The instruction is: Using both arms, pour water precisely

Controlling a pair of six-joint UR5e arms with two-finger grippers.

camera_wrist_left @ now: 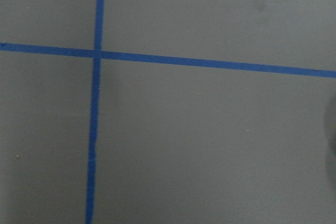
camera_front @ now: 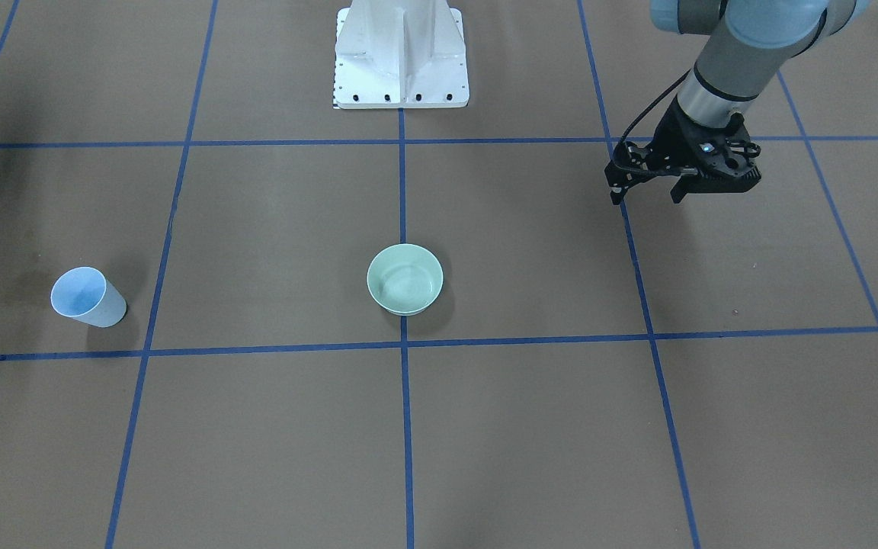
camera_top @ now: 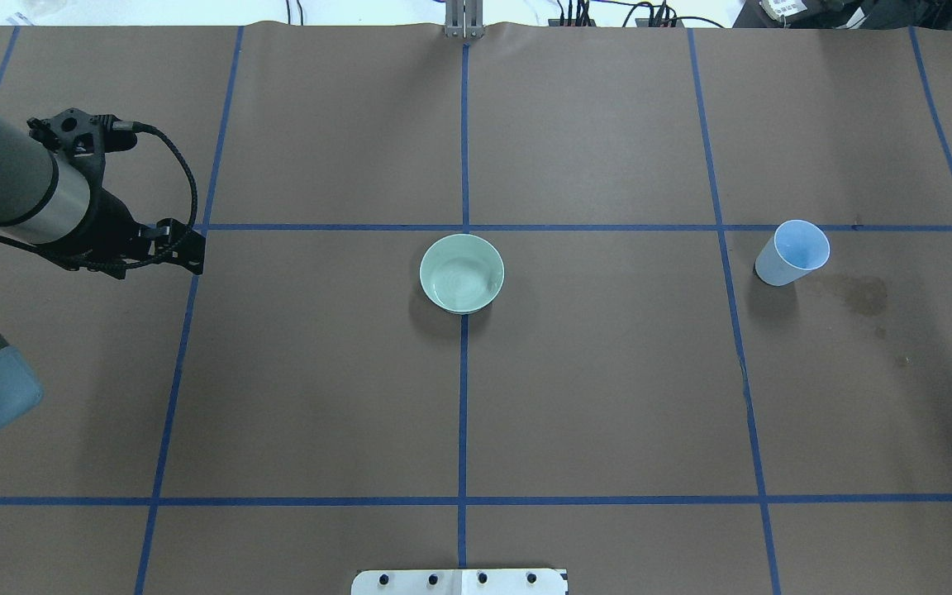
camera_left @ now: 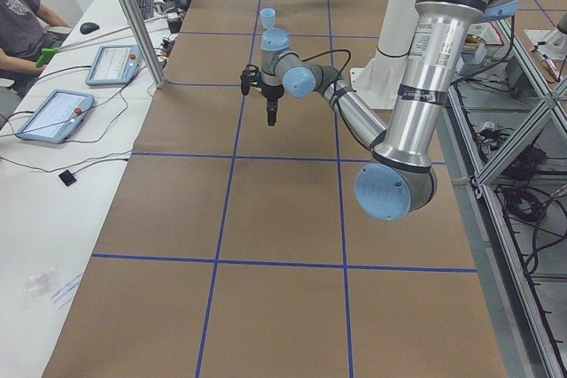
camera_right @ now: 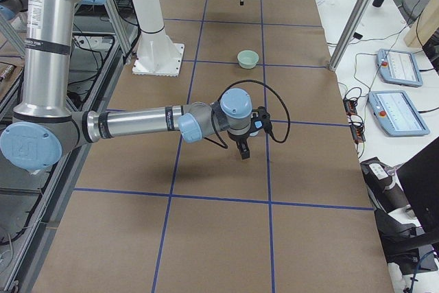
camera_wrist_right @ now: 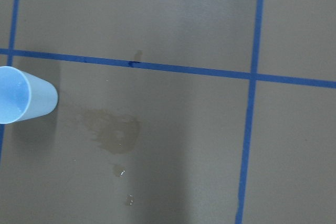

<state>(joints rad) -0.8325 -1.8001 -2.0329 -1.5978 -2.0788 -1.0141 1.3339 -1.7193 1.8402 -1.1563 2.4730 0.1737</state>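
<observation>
Hovering open and empty, left gripper (camera_front: 645,196) hangs well apart from water (camera_top: 459,286) in bowl (camera_top: 425,266).

The brown counter (camera_top: 319,372) bears a grid of blue tape lines (camera_top: 462,413). A green bowl (camera_top: 461,273) sits on one line. Well to the bowl's right stands a blue cup (camera_top: 792,252), with a damp stain (camera_top: 860,295) just beyond it. A white pedestal (camera_front: 401,53) stands on the bowl's robot side.

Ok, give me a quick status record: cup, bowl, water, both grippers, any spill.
cup: light blue, upright on the table, robot's right side, not held
bowl: pale green, table centre
water: faint ripples in the bowl
left gripper: open, empty, above the table, far from both vessels
right gripper: above the table; open
spill: wet patch beside the cup
</observation>
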